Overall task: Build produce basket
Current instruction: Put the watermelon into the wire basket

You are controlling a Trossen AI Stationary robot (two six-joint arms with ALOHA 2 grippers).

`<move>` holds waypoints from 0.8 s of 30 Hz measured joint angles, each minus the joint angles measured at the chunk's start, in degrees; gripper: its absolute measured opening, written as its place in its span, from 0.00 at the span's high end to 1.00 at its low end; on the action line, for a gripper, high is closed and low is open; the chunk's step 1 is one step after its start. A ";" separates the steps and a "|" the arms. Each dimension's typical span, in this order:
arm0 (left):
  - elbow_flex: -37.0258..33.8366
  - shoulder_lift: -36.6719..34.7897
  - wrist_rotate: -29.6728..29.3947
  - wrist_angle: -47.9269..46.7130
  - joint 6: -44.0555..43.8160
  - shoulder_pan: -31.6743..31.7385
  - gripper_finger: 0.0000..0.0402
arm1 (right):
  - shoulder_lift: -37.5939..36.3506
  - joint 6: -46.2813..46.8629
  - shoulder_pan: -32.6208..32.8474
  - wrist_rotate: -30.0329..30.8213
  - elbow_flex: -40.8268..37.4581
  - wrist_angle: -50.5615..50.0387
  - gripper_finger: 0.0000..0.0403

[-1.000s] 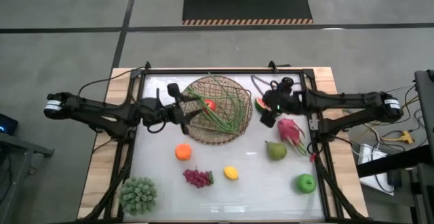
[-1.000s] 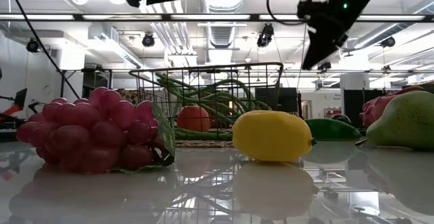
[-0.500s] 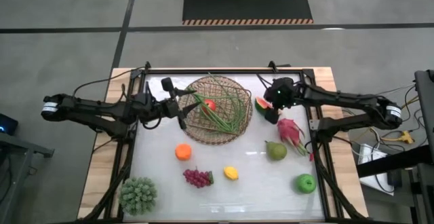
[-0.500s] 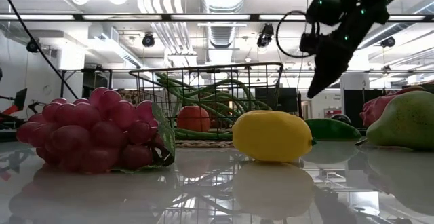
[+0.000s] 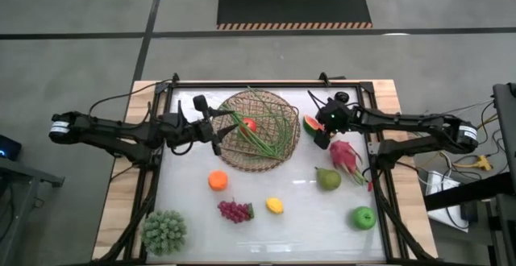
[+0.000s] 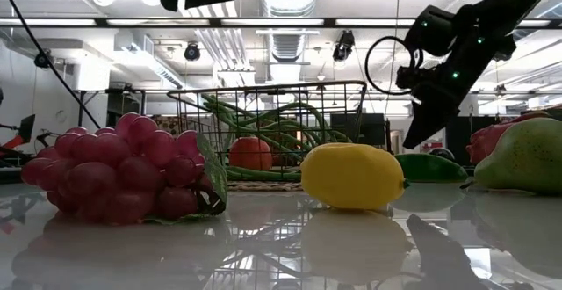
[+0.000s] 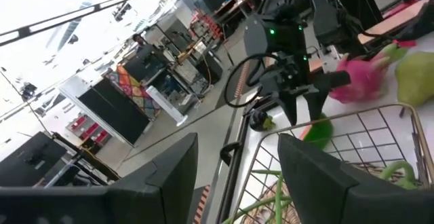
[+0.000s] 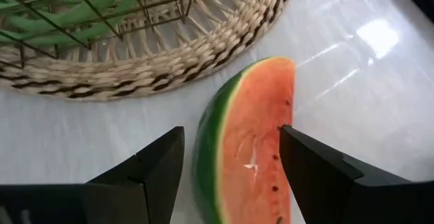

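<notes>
overhead view looks straight down, low view level across; both share the basket (image 5: 260, 129) (image 6: 268, 114).

left arm (image 5: 121, 133): dark, slim jointed links, white band near the shoulder end, thin black cable running beside it
right arm (image 5: 403, 125): same dark links, white band at the outer joint, small green light on the wrist
right arm cable: black loop arching off the wrist
left gripper (image 5: 216, 129): two dark, flat fingers
right gripper (image 5: 321, 139): two dark, tapered, matte fingers (image 8: 146, 170)
</notes>
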 joint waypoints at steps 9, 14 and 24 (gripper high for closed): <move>0.00 0.00 -0.01 0.13 -0.16 0.00 0.53 | 3.19 3.50 0.01 -0.15 -2.93 3.95 0.44; 0.00 0.00 0.01 0.10 -0.16 0.00 0.53 | 5.90 3.11 0.01 0.10 -2.91 4.49 0.44; 0.00 0.00 0.01 0.02 -0.27 0.00 0.53 | 6.21 2.80 0.03 -0.36 -2.88 4.38 0.71</move>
